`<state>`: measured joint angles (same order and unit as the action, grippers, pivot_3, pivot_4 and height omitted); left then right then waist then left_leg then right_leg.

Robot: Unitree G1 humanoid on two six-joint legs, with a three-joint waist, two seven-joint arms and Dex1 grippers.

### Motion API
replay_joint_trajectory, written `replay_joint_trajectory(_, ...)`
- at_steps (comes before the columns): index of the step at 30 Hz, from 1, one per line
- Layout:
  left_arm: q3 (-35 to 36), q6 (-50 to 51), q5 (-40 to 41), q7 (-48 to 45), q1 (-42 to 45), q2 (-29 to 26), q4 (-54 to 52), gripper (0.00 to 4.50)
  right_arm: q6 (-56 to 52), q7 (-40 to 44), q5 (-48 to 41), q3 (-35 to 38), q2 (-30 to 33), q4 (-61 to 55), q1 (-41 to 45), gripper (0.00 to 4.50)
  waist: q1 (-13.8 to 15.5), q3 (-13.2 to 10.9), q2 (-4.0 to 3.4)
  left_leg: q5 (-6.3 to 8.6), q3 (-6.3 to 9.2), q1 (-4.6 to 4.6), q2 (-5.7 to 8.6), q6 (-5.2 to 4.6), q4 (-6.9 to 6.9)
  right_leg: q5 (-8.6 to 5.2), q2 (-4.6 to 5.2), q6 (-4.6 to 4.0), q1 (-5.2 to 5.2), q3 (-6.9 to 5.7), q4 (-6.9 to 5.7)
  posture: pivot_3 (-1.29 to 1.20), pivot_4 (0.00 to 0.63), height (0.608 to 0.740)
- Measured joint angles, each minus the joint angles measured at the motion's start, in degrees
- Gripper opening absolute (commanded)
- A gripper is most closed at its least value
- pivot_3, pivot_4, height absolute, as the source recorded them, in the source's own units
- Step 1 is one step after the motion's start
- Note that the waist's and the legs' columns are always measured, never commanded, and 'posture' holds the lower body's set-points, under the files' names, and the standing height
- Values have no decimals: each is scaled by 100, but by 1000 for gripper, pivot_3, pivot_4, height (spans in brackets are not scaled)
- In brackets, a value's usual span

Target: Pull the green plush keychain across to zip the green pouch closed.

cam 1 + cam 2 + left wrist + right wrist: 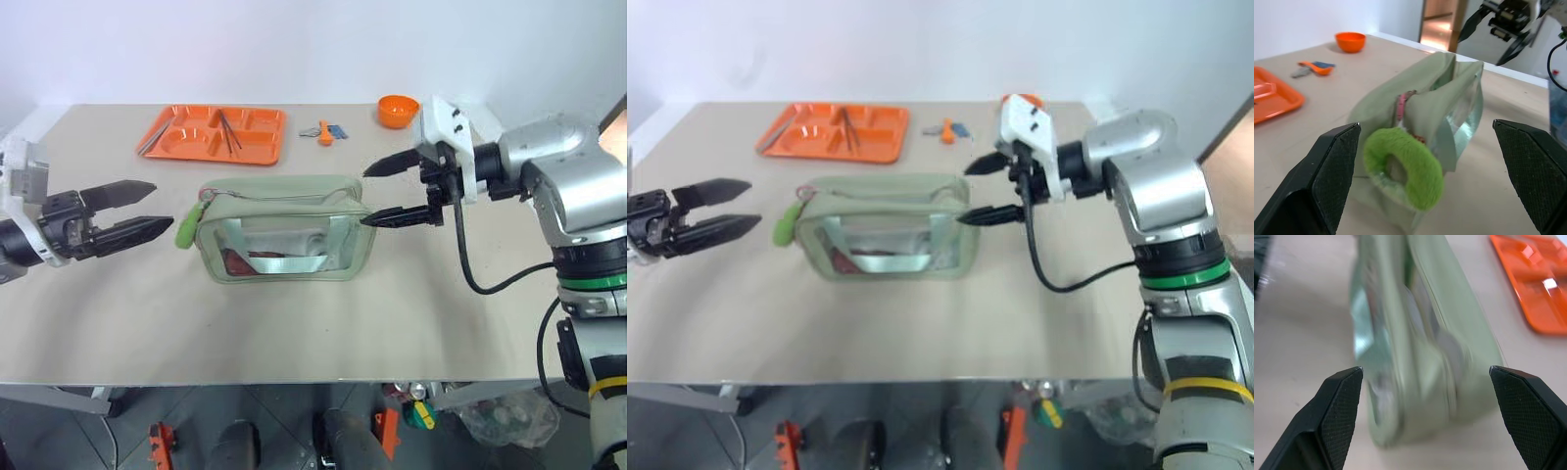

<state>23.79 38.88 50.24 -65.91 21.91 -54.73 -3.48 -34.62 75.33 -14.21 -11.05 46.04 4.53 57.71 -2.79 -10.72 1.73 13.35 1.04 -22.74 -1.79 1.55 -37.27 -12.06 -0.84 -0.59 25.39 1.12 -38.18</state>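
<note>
The green plush keychain [188, 227] hangs at the green pouch's [284, 230] left end, just beyond the nearer left gripper's [134, 212] open jaws; the right gripper's [384, 194] jaws are open too.

On the far side of the surface [294, 323] in front of me lies an orange tray [213, 134] with some thin utensils in its compartments. To its right is a small orange scoop [325, 132], then an orange bowl [397, 111].
</note>
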Motion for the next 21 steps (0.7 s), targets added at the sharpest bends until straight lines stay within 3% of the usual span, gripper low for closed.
replay_joint_trajectory(11, -130, 28, -2, -45, 173, 4, 8, 4500, -161, -318, -28, -6, -141, -264, -297, 4299, 12, -3, -4, 0, 2, 1, 0, 0, 1, 0, -2, -3, -3, -1, 1, 0, 150, 740)
replay_joint_trajectory(15, -126, 34, 0, -34, 149, 7, 1, 4500, -237, -274, -74, -38, -99, -533, -653, 3249, 19, -3, -5, 0, 3, 0, 2, 0, 0, -1, 1, 0, -3, -1, 1, 0, 150, 740)
replay_joint_trajectory(21, -91, 42, 31, -22, 96, 6, -35, 4500, -298, -231, -130, -83, -34, -960, -1018, 1134, 10, -3, -5, 0, 3, 2, 0, -1, -2, 0, -2, -1, -3, -1, -1, 0, 150, 740)
